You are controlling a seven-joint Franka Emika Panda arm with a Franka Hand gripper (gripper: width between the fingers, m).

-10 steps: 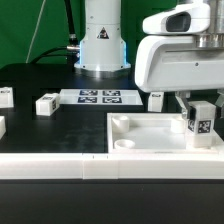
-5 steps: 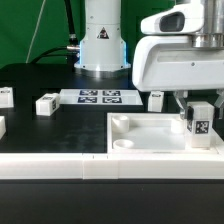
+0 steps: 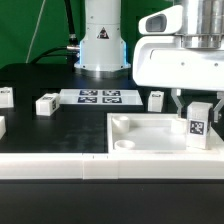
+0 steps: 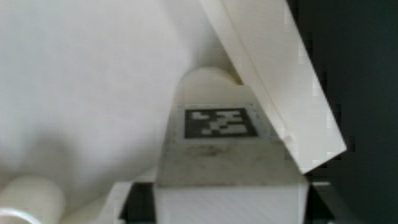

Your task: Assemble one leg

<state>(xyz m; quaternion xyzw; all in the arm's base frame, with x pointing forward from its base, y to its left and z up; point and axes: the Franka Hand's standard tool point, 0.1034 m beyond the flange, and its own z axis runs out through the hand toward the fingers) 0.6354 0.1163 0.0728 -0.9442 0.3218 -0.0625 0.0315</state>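
1. We see the claw (image 3: 199,112) closed on a leg (image 3: 198,124), holding it upright.
2. The leg stands on the panel (image 3: 150,128), at the exterior view's right.
3. It touches the panel.
4. More legs (image 3: 46,104) lie on the table (image 3: 40,130), near the marker board (image 3: 100,97).

The gripper (image 3: 199,110) hangs upright from the arm, its fingers (image 3: 180,106) pointing straight down, clamped together on the leg (image 3: 199,124) between them.
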